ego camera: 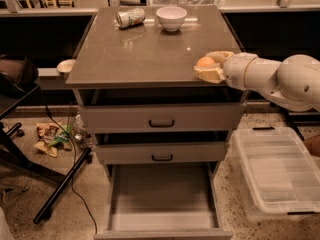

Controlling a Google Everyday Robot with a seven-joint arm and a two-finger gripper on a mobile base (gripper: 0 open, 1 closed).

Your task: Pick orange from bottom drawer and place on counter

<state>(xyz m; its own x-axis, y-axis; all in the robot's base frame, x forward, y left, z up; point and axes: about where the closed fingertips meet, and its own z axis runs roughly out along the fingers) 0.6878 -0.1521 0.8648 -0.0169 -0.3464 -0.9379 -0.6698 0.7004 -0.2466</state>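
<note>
Small round orange fruit (205,62) clasped between cream fingers of two-finger gripper (205,67), right at front-right edge of wide glossy grey-brown counter slab (145,49). Cannot tell whether fruit touches slab. Gripper comes in from right side, fingers pointing left across counter edge. Lowest deep grey drawer (162,196) stands pulled out at cabinet foot, plain grey box interior showing, well below fruit.

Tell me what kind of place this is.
Probably a robot test lab, not a home: a drawer cabinet on speckled flooring, a clear plastic bin beside it, and the pincer holding the orange over the edge of the counter.
</note>
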